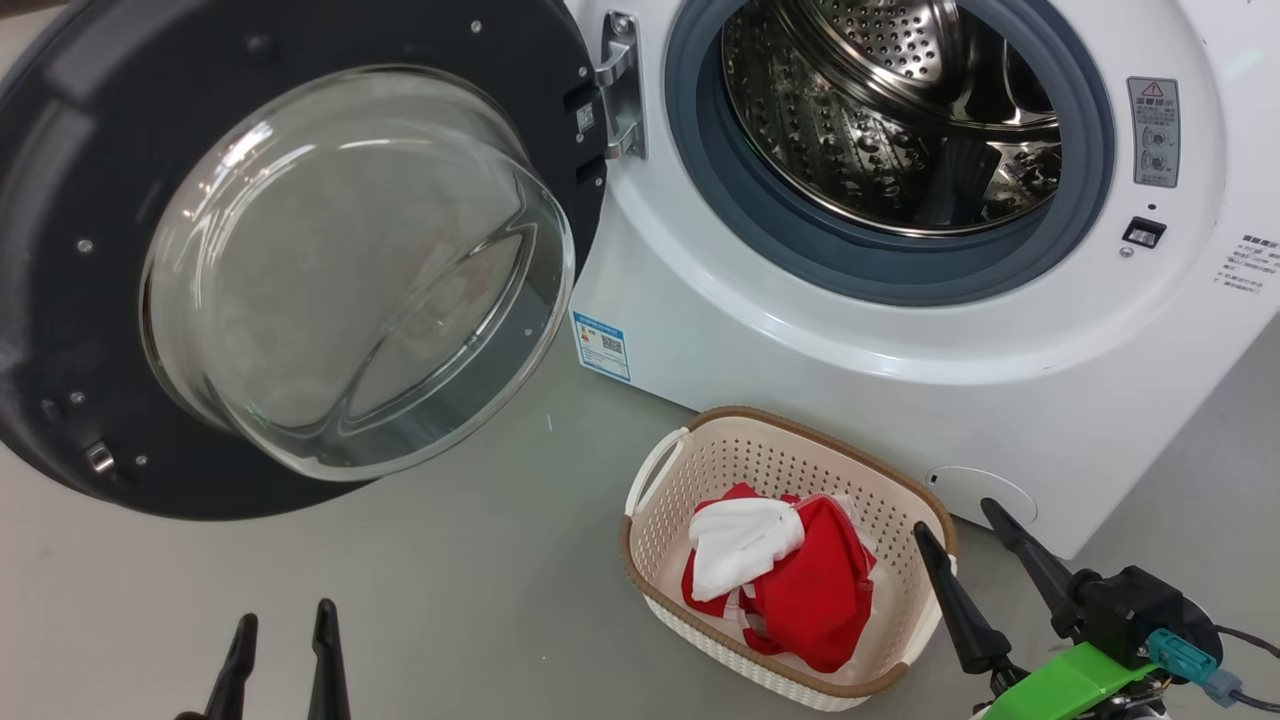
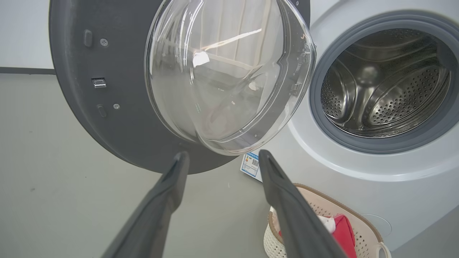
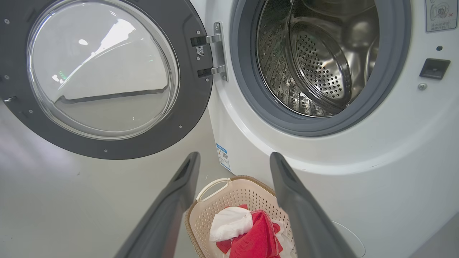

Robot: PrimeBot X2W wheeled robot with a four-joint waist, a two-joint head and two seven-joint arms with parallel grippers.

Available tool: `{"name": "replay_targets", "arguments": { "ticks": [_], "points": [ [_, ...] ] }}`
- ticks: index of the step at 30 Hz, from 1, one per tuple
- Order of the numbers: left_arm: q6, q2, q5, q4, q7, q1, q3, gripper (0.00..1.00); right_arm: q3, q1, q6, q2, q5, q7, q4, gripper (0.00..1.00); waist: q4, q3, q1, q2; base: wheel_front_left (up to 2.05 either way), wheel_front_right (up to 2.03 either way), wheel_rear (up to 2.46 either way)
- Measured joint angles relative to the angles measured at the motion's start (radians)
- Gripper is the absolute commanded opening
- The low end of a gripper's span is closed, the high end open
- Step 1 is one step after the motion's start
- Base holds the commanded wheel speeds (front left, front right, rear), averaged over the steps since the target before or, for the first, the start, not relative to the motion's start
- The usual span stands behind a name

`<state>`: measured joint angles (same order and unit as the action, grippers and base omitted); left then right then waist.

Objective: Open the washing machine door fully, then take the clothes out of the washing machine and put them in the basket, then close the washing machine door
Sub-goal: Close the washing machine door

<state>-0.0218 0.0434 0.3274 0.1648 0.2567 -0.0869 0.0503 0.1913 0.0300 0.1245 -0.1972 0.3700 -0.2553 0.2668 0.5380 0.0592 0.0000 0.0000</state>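
Clothes lie in the basket below the empty-looking drum, washing machine door hangs wide open, left gripper and right gripper both spread, holding nothing, so I'd say staged for closing.

We hold our left gripper low at the lower left, its fingers pointing up, parted and gripping nothing. Our right gripper sits at the lower right, leaning leftward, its two dark fingers spread and empty, with a green bracket at the wrist.
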Motion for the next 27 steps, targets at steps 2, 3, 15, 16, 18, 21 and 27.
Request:
{"name": "replay_targets", "arguments": {
  "ticks": [2,3,15,16,18,21,27],
  "points": [
    [0.004,0.000,0.000,-0.002,0.000,0.000,0.000,1.00,0.002,0.000,0.000,0.000,0.001,0.000,0.001,1.00,-0.001,-0.002,0.0000,0.0000,0.00,0.00,0.00],
    [0.004,0.000,0.000,-0.003,0.000,0.000,0.000,1.00,0.002,0.000,0.000,0.000,0.001,0.000,0.001,1.00,-0.001,-0.003,0.0000,0.0000,0.00,0.00,0.00],
    [-0.055,-0.003,-0.032,-0.188,0.000,0.133,0.175,0.00,-0.010,-0.001,0.000,-0.001,0.007,0.000,-0.004,1.00,-0.001,0.014,0.0000,0.0000,0.00,0.00,0.00],
    [-0.063,-0.002,-0.046,-0.208,0.000,0.162,0.195,0.00,-0.010,-0.001,0.000,-0.002,0.007,0.000,-0.004,1.00,-0.001,0.016,0.0000,0.0000,0.00,0.00,0.00],
    [-0.079,0.011,-0.066,-0.239,0.001,0.223,0.233,0.00,-0.010,-0.001,0.000,-0.004,0.007,0.000,-0.004,1.00,-0.001,0.021,0.0000,0.0000,0.00,0.00,0.00],
    [-0.094,0.056,-0.069,-0.264,0.001,0.321,0.281,0.00,-0.009,-0.001,0.000,-0.008,0.007,0.000,-0.004,1.00,-0.001,0.028,0.0000,0.0000,0.00,0.00,0.00],
    [-0.103,0.171,-0.072,-0.233,0.002,0.491,0.314,0.00,-0.008,0.000,0.000,-0.016,0.007,0.000,-0.006,1.00,-0.002,0.045,0.0000,0.0000,0.00,0.00,0.00]
  ]
}}
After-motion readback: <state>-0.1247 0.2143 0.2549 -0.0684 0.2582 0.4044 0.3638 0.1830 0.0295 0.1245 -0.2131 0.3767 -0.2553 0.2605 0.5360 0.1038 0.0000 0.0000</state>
